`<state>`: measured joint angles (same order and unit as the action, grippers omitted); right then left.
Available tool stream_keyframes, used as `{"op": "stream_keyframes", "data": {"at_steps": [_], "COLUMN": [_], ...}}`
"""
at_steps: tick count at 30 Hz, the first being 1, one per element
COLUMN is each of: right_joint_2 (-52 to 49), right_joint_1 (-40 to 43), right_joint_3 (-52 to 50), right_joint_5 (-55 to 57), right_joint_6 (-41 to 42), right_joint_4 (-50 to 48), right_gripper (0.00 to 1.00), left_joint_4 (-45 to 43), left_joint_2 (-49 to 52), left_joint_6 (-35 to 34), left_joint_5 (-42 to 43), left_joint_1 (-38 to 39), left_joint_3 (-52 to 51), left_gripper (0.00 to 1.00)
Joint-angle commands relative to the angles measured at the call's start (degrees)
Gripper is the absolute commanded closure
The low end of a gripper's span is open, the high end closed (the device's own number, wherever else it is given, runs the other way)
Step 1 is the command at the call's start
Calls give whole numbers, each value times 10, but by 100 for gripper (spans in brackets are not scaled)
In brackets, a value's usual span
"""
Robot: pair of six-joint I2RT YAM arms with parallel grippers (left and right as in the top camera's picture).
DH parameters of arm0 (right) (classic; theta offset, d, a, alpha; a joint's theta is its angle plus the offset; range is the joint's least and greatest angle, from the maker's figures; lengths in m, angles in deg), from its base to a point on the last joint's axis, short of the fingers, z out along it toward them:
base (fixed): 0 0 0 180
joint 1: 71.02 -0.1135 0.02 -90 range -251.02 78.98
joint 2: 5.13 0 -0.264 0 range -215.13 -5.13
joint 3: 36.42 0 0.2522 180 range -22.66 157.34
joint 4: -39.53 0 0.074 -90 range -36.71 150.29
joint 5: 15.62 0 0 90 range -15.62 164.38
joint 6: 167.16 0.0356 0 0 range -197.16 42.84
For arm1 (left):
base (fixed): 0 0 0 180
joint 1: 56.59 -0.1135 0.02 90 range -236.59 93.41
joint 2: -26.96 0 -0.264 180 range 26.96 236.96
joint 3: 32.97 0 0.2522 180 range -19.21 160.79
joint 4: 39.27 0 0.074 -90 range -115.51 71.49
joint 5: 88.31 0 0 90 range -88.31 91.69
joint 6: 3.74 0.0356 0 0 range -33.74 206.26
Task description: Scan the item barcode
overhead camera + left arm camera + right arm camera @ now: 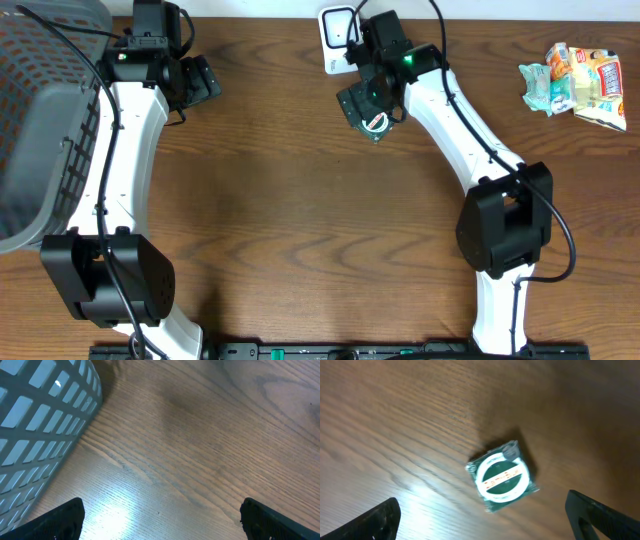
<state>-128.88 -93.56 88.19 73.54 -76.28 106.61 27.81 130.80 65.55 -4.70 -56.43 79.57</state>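
Note:
The item is a small dark green packet (375, 122) with a white ring on its face. It sits on the wooden table just below a white barcode scanner (338, 35) at the back edge. In the right wrist view the packet (502, 476) is slightly blurred and touches neither finger. My right gripper (485, 516) hangs over it (368, 98), open wide and holding nothing. My left gripper (195, 82) is at the back left beside the basket. It is open over bare wood (162, 516).
A grey slotted basket (40, 110) fills the left edge and lies close to the left fingers (35, 425). Several crumpled snack packets (578, 80) lie at the back right.

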Motion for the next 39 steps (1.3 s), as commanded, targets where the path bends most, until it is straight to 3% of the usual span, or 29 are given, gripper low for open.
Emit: {"op": "stream_keyframes", "data": {"at_steps": [1, 5, 6, 7, 8, 10, 15, 26, 31, 35, 37, 39], "right_joint_2": [-9, -10, -11, -11, -11, -11, -15, -81, -105, -99, -89, -77], "right_joint_1": [0, -2, -2, -2, 0, 1, 0, 0, 0, 0, 0, 0], "right_joint_3": [-2, -2, -2, -2, -3, -10, -50, -95, -95, -94, -92, -92], "right_joint_5": [-35, -68, -47, -19, 8, 66, 104, 103, 93, 92, 77, 57], "right_joint_6": [194, 237, 237, 242, 268, 366, 471, 483, 455, 381, 280, 184], "right_joint_4": [4, 21, 19, 17, 16, 18, -12, -92, -92, -92, -94, -94], "right_gripper": [1, 1, 8, 25, 28, 16, 6, 5, 22, 31, 44, 47], "left_joint_4": [0, 0, 0, 0, 0, 0, 0, 0, 0, 0, 0, 0], "left_joint_2": [3, 3, 3, 3, 3, 3, 3, 3, 3, 3, 3, 3], "left_joint_6": [3, 3, 3, 3, 3, 3, 3, 3, 3, 3, 3, 3], "left_joint_5": [-7, -7, -7, -7, -7, -7, -7, -7, -7, -7, -7, -7], "left_joint_1": [0, 0, 0, 0, 0, 0, 0, 0, 0, 0, 0, 0], "left_joint_3": [3, 3, 3, 3, 3, 3, 3, 3, 3, 3, 3, 3], "left_gripper": [2, 2, 2, 2, 2, 2, 2, 2, 2, 2, 2, 2]}}
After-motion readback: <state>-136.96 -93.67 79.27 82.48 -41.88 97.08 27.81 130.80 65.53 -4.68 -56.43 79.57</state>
